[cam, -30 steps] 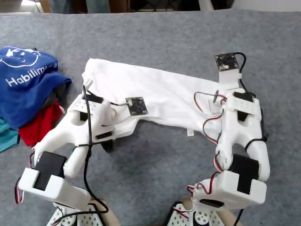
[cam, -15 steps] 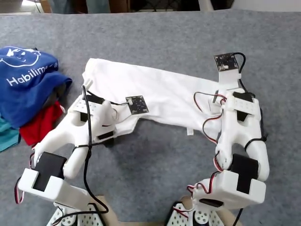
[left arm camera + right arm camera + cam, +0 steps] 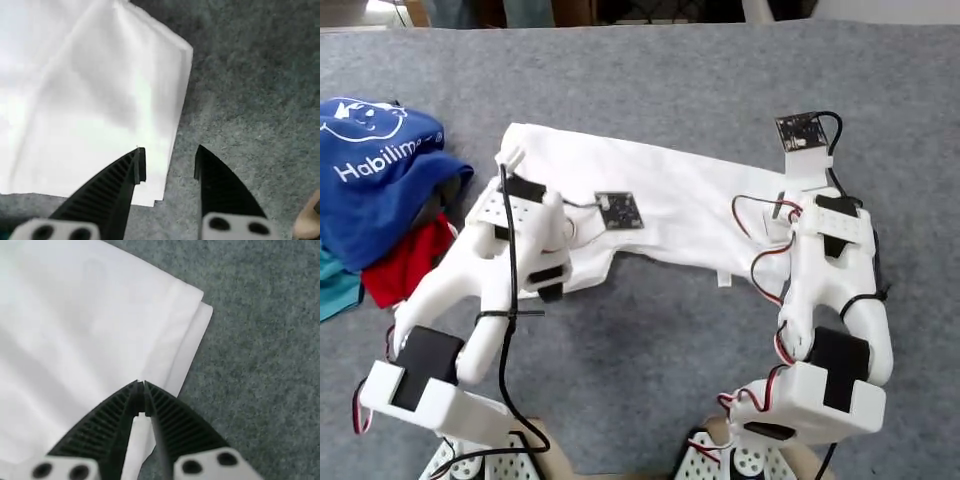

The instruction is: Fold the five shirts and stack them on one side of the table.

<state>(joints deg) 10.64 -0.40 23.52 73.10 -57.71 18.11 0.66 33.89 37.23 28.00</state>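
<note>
White shirt [image 3: 660, 195] lies mid-table as a long band, roughly folded lengthwise, running from far-left down toward the right side, flat on the grey table cover [image 3: 670, 80]. Its near-left end shows stacked layers w/ a squared corner in the left wrist view; the right end shows a doubled hem edge in the right wrist view. Left gripper [image 3: 167, 162] sits above that near-left corner, fingers apart w/ a moderate gap and holding nothing: one finger [image 3: 131, 172] is over the cloth, the other over bare grey cover, w/ the shirt's edge running between them. Right gripper [image 3: 140, 386] sits over the shirt's right end, just inside the hem. Its tips are closed together and touching each other — can't tell if any fabric is pinched between them. In the high view the left arm [image 3: 505, 265] reaches in from the near-left and overlaps the shirt's near edge; the right arm [image 3: 830, 270] reaches up along the right side, its front end over the shirt's right end. Well apart at the table's left edge is a loose heap of other shirts, unfolded — blue shirt [image 3: 375, 175] on top, red shirt [image 3: 410, 265] poking out below it, a teal shirt [image 3: 332, 288] at the very edge.
</note>
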